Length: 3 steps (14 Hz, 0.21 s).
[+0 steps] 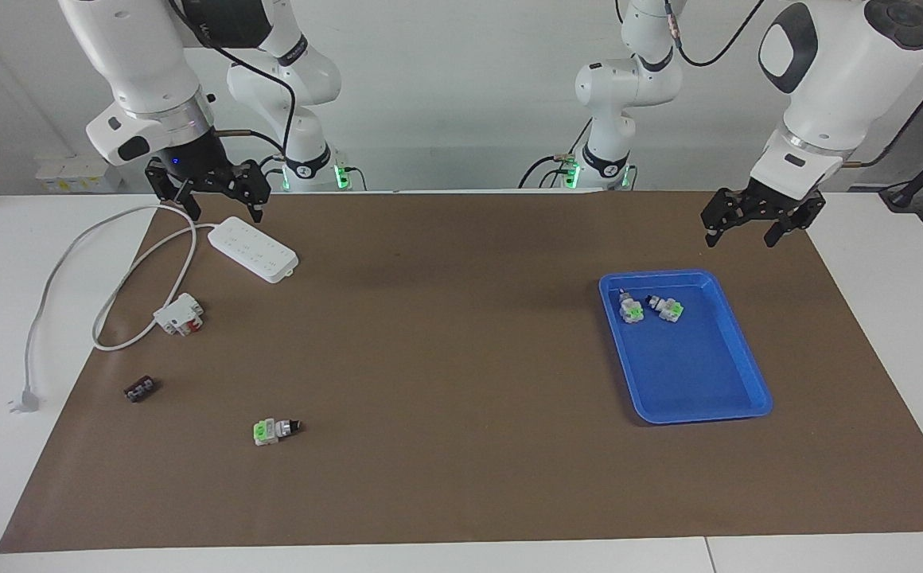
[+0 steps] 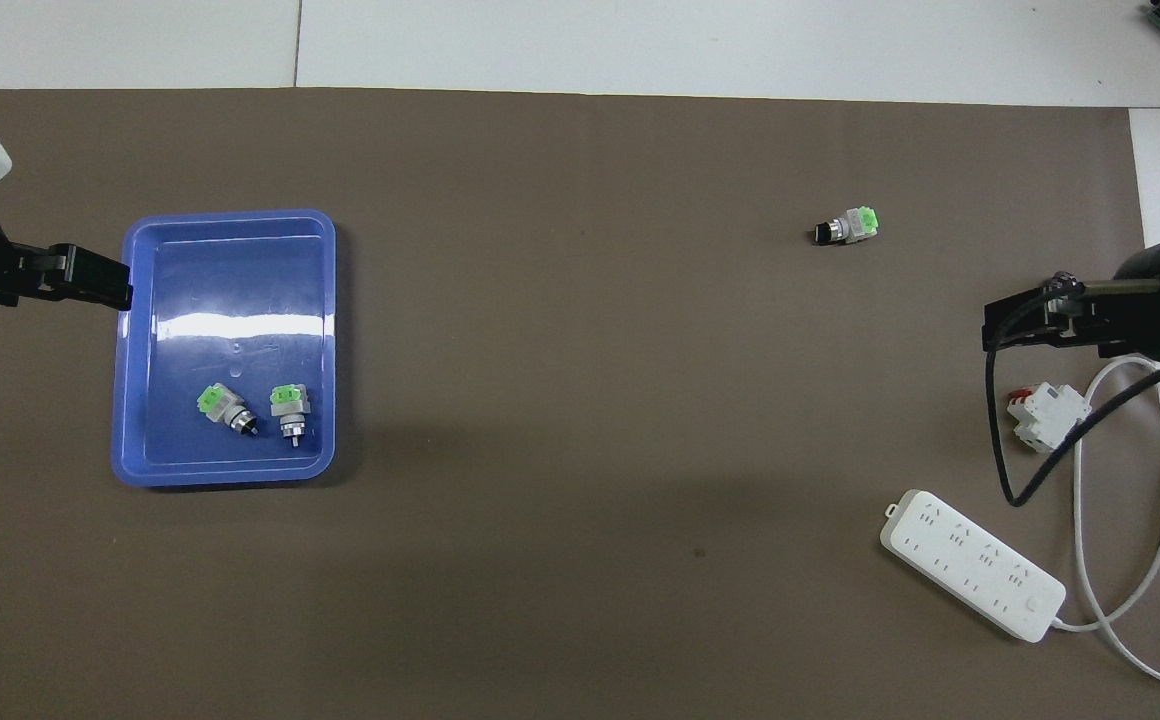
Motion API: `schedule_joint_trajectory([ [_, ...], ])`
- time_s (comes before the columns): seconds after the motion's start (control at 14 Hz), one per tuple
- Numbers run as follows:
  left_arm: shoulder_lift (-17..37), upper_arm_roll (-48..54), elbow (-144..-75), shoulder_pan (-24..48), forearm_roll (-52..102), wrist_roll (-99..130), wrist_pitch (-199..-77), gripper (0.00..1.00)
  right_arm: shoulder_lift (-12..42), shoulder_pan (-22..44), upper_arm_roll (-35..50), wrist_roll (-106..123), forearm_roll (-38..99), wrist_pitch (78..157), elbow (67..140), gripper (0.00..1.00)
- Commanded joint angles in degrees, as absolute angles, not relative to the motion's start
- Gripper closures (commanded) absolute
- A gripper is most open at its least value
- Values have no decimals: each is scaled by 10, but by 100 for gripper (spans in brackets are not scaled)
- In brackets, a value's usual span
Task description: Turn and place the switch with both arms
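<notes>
The small white switch [image 1: 276, 430] with green block is lying farther from the robots than the glossy rectangular blue tray [image 1: 750, 374]; left gripper [image 1: 754, 231] and right gripper [image 1: 217, 208] are hanging spread, holding nothing.

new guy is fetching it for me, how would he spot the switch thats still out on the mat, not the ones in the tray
Start at the white power strip at the right arm's end of the brown mat. Farther from the robots lies the loose switch, alone on bare mat. Its green end block and black knob tip separate it from the white-and-red block and small black block.
</notes>
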<state>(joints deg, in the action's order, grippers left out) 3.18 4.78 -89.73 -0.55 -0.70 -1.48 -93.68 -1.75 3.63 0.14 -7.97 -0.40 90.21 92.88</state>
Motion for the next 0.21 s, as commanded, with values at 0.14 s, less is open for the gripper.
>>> schedule_joint_trajectory([
  [0.14, 17, 54, -915, -22, -14, -22, -951, 0, -33, 37, 0, -83, -1, 904, 946, 0],
])
